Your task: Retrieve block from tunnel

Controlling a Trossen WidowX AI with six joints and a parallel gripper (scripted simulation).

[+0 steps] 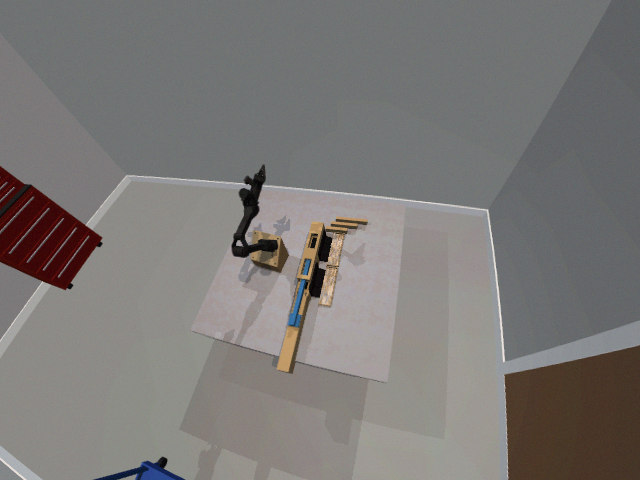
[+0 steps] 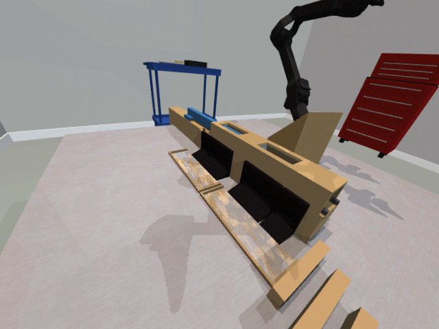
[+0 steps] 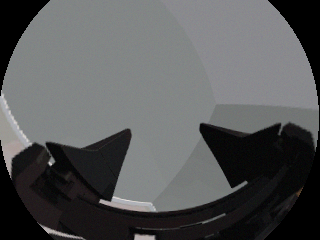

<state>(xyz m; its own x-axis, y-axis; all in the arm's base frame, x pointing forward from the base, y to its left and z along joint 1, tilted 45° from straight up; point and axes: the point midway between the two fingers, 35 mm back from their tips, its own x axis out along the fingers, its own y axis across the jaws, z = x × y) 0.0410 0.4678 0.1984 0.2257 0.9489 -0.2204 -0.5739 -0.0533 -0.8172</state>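
The wooden tunnel lies along the table, with two openings in its top and black flaps along one side. A long blue handle sticks out of one end over a wooden rail. Blue also shows inside the top opening nearer the handle. I cannot see the block. My gripper is open and empty, raised high beyond the arm's base, away from the tunnel. The wrist view shows only walls and some floor between the fingers.
Three loose wooden rods lie by the tunnel's far end from the handle. Two framed mesh panels lie beside the black flaps. The arm's wooden base stands on the tunnel's other side.
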